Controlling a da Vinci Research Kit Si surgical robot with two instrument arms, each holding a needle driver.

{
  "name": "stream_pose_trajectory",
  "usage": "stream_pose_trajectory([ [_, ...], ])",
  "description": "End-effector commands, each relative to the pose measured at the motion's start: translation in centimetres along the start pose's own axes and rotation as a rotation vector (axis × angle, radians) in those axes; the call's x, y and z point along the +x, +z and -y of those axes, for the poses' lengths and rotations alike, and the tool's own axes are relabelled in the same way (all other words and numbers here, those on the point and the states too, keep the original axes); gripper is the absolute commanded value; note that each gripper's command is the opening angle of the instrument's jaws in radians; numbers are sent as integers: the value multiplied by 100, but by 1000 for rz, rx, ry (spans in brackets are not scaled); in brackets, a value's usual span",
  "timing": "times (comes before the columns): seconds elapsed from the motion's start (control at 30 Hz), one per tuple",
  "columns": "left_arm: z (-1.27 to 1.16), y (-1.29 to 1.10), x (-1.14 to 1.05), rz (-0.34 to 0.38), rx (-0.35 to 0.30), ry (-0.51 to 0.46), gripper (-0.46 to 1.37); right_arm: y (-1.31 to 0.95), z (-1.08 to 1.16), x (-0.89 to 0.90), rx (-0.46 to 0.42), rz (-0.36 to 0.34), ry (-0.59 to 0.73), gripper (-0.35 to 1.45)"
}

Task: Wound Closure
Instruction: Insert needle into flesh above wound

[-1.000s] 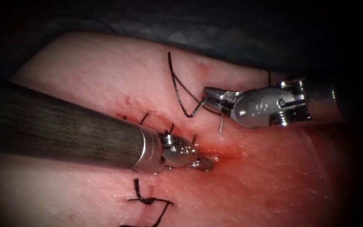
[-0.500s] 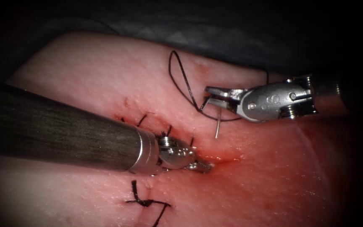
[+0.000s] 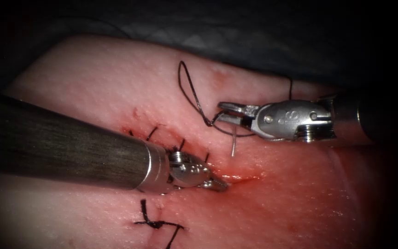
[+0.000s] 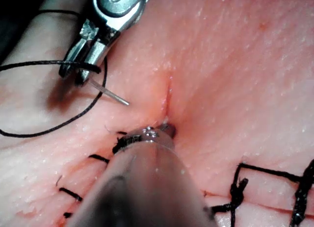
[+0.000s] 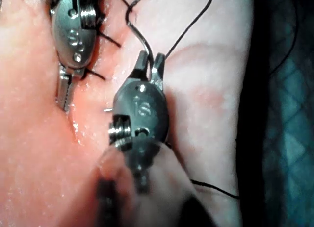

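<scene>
My right tool (image 3: 222,110) comes in from the right, jaws parted at the curved needle (image 3: 233,143) partway along its body. The needle's point hangs free over the tissue (image 3: 116,78), above the open part of the cut (image 3: 245,177) and not in it. Black thread (image 3: 187,90) loops up from those jaws. My left tool (image 3: 219,185) lies low with its jaws shut and holding nothing I can make out, the tip pressed at the cut's open end. The left wrist view has the needle (image 4: 113,94) at the right tool (image 4: 78,72). The right wrist view has both tools (image 5: 149,63) (image 5: 64,97).
Several black stitches (image 3: 180,144) cross the closed stretch of the cut beside the left tool's wrist. A knotted stitch with cut ends (image 3: 155,223) lies nearer the front. Red fluid (image 3: 254,184) wets the tissue around the open cut. Dark cloth (image 3: 254,41) lies behind the tissue.
The right tool has shifted left and a little down with the needle, whose point now hangs lower, closer to the cut. The thread loop moved left. The left tool edged slightly down and left.
</scene>
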Motion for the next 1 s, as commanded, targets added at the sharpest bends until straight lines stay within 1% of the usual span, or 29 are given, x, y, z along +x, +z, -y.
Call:
stream_pose_trajectory([
  [0.03,0,0,0,0,-5,0,-26,1,3,-4,36,-10,59,-35],
  [0.13,0,0,0,0,-6,1,-26,1,-1,-6,43,-48,135,-35],
  [0.23,0,0,-1,0,-6,1,-26,2,-4,-6,56,-53,169,-35],
  [0.53,0,-1,-2,0,-7,2,-27,4,-1,-19,71,-65,334,-35],
  [0.6,1,-1,-2,0,-6,2,-27,3,-2,-24,72,-76,418,-35],
  [0.7,0,-1,-1,0,-6,2,-29,4,-5,-31,44,-87,489,-35],
  [0.8,0,0,-1,0,-6,2,-30,4,-11,-37,-16,-81,527,-35],
  [0.93,0,0,-1,0,-6,2,-31,0,-19,-43,-30,-75,575,-35],
  [1.0,0,0,-1,0,-6,2,-31,0,-19,-44,-21,-78,591,-35],
])
